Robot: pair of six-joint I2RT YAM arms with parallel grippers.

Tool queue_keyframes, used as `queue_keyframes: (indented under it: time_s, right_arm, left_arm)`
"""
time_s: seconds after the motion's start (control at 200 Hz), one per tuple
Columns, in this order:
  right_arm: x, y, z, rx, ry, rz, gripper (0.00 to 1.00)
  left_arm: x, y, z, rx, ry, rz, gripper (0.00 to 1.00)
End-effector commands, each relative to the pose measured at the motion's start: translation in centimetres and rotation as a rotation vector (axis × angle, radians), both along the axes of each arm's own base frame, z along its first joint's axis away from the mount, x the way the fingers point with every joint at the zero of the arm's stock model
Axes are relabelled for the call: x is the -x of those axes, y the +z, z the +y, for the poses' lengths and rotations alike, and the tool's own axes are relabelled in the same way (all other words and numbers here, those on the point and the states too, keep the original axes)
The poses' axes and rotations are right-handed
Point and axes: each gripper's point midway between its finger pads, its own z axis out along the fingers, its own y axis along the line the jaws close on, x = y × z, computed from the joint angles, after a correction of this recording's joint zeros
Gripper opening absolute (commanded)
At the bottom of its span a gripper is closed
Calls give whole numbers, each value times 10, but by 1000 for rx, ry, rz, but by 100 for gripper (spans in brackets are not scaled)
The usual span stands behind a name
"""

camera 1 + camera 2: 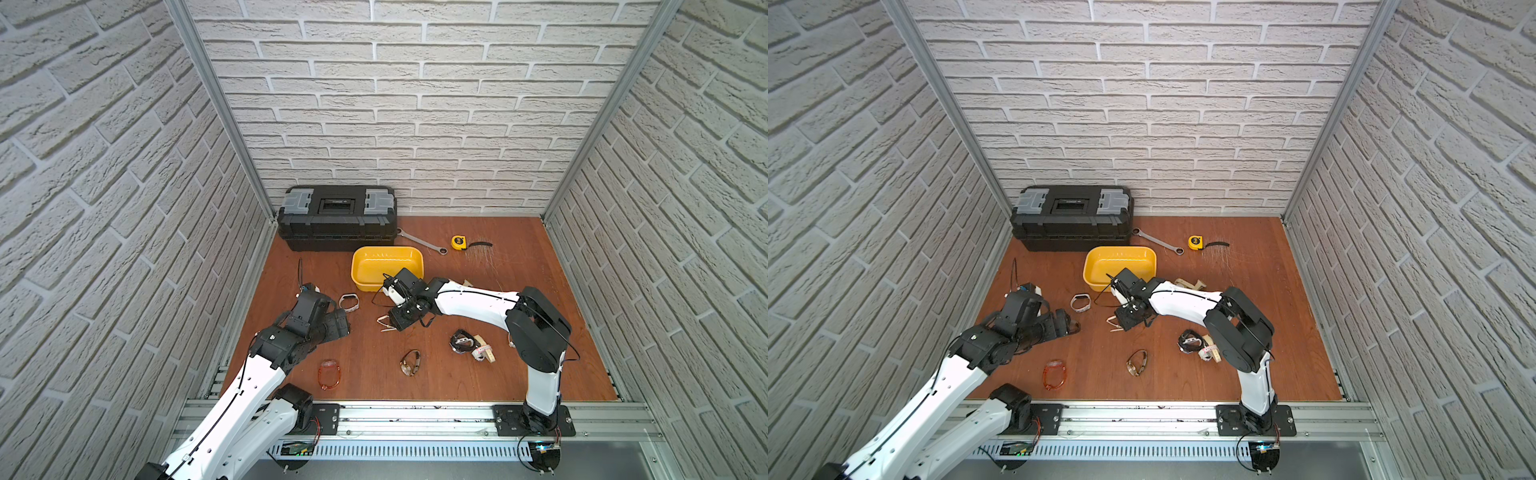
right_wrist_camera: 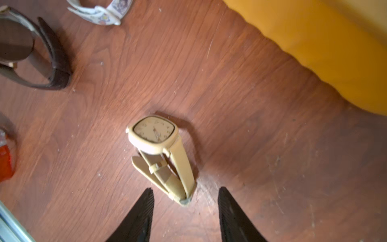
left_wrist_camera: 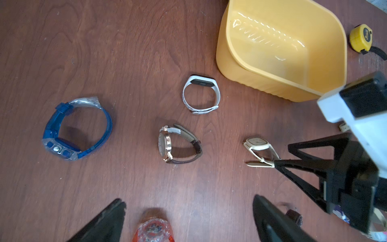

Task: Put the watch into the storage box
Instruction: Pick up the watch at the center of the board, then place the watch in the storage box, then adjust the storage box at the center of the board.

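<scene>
A cream watch [image 2: 155, 134] with a square face lies on the wooden floor [image 1: 478, 291] in front of the yellow storage box [image 1: 386, 264], also seen in a top view [image 1: 384, 324] and the left wrist view [image 3: 258, 146]. My right gripper [image 2: 186, 189] is low over it. Its jaws stand open, one on each side of the strap's folded end, with a gap on both sides. The left gripper [image 3: 188, 205] is wide open and holds nothing. It hovers left of centre [image 1: 340, 324] over an orange watch [image 3: 154, 230]. The box [image 3: 272, 52] has nothing in it.
Other watches lie around: a white band [image 3: 201, 95], a blue one [image 3: 77, 130], a brown-strapped one [image 3: 180, 144], and more at the front [image 1: 410, 362] and front right [image 1: 463, 343]. A black toolbox [image 1: 336, 218], a wrench [image 1: 422, 241] and a tape measure [image 1: 458, 242] lie along the back.
</scene>
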Motion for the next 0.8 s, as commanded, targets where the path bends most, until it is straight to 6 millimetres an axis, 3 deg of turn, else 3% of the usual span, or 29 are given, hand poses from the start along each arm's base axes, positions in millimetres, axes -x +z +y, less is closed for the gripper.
queue_keyframes:
  time_s: [0.0, 0.17, 0.325, 0.4, 0.43, 0.605, 0.7, 0.795]
  right_arm:
    - [-8, -1, 6, 18, 14, -37, 48]
    - [-14, -21, 4, 75, 15, -38, 31]
    - [-15, -16, 6, 70, 20, -47, 7]
    - [-12, -2, 4, 52, 16, -57, 3]
    - [-12, 19, 4, 22, 12, -82, 3]
    - [-8, 82, -17, 20, -18, -128, 2]
    - [-22, 109, -31, 8, -86, -144, 2]
    - [-52, 126, -45, 11, -155, -177, 2]
  left_arm:
    - [1, -2, 3, -14, 9, -4, 98]
    - [1, -2, 5, -21, 16, -7, 98]
    - [0, -1, 6, -30, 15, -9, 98]
    - [0, 1, 6, -31, 14, -14, 98]
    - [0, 1, 6, -34, 14, -13, 98]
    - [-3, 8, 6, -42, 5, -34, 98]
    - [-7, 10, 4, -44, -5, -45, 98]
    - [-10, 9, 1, -40, -14, -48, 98]
